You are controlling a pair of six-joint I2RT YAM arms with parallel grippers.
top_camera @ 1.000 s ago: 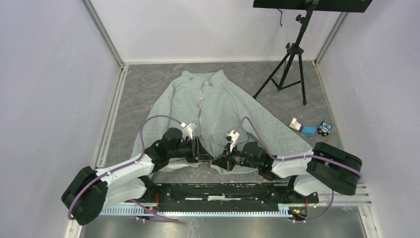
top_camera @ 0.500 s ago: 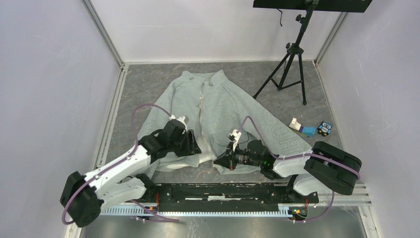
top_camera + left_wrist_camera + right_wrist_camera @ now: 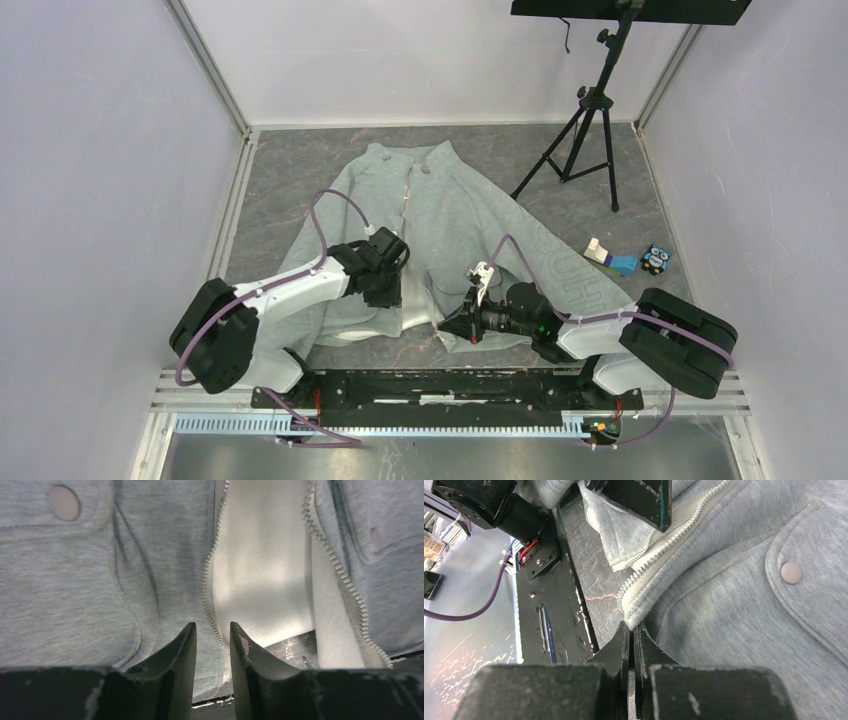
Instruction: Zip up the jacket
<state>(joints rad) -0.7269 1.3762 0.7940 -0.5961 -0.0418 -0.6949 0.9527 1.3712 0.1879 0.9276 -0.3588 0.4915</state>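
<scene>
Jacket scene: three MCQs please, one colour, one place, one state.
1. The jacket is: A) navy B) light grey C) red
2. The left pincer is: A) over the lower front B) at the collar C) on a sleeve
3. The zipper near the hem is: A) closed B) missing C) open

Key: 1B, grey fleece shows in every view. 2A, the top view puts it above the lower front, beside the centre opening. 3C, the left wrist view shows the two tooth rows lying apart.
</scene>
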